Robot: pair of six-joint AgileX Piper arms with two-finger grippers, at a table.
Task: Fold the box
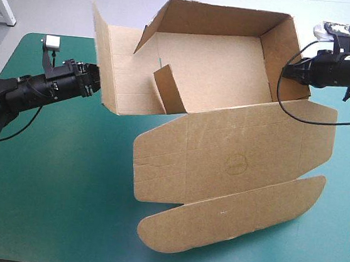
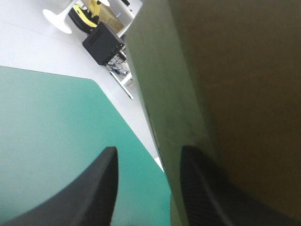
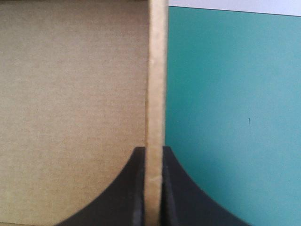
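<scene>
**Teal-green worktop (image 1: 62,175), brown box (image 1: 219,73) half raised**

The worktop carries the box toward its far edge, back and right walls raised, lid flat toward the near edge. The right pincer (image 1: 287,73) is clamped on the right wall's rim. The left pincer (image 1: 97,81) is part shut at the splayed left wall. The board looks light and stiff, likely hinging at its creases, so the rims are the place to hold it.
</scene>
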